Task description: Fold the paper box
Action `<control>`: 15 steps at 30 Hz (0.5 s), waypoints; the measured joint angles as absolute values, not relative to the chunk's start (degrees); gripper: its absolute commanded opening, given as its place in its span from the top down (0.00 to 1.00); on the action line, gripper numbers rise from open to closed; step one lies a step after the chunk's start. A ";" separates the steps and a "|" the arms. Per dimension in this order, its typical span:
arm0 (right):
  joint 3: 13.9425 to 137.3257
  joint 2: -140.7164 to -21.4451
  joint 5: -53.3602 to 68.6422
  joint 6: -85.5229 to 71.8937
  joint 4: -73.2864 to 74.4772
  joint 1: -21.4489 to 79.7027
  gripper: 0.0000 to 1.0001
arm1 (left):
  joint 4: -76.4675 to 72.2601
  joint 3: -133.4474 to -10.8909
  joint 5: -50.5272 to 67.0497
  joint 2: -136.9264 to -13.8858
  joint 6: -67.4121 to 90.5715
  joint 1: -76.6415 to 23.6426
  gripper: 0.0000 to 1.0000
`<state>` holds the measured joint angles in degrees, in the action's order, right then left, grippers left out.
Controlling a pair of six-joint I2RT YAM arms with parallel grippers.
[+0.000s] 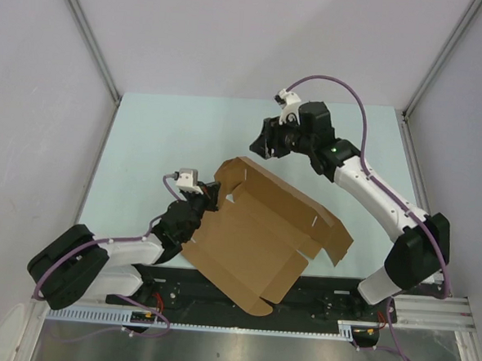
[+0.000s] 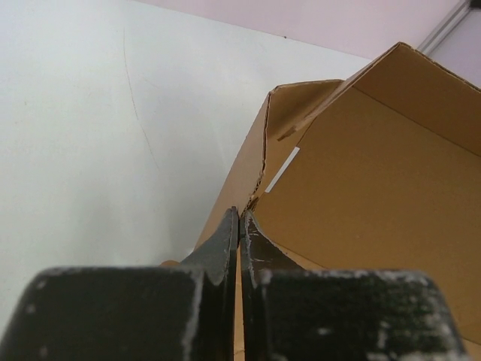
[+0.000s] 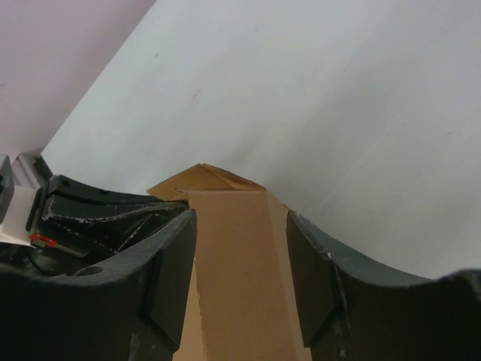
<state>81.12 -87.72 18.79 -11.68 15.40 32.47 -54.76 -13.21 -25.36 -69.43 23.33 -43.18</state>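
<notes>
The paper box [image 1: 262, 231] is a brown cardboard sheet, partly folded and tilted up off the table, with one wall raised along its far right side. My left gripper [image 1: 205, 199] is shut on the box's left edge; in the left wrist view a thin cardboard edge runs between the closed fingertips of the left gripper [image 2: 239, 216], and the box's inside [image 2: 376, 188] opens to the right. My right gripper [image 1: 263, 145] hovers open just beyond the box's far corner. In the right wrist view the right gripper [image 3: 240, 218] frames a cardboard strip [image 3: 233, 271] without touching it.
The pale green table top [image 1: 162, 135] lies under the box. A black and metal rail [image 1: 240, 324] runs along the near edge under the box's front corner. Grey walls and slanted frame posts [image 1: 86, 32] close in the sides. The left arm's wrist [image 3: 83, 218] shows in the right wrist view.
</notes>
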 measured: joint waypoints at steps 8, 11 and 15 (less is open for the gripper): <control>80.84 -92.97 25.50 -11.75 14.68 32.21 0.45 | -55.68 -13.74 -25.34 -70.74 22.22 -43.24 0.99; 80.84 -93.76 26.72 -10.90 14.79 32.10 0.46 | -56.31 -13.74 -25.32 -71.16 21.98 -43.29 1.00; 80.84 -94.85 27.49 -9.76 15.31 32.12 0.50 | -56.58 -13.74 -25.32 -71.37 21.96 -43.29 1.00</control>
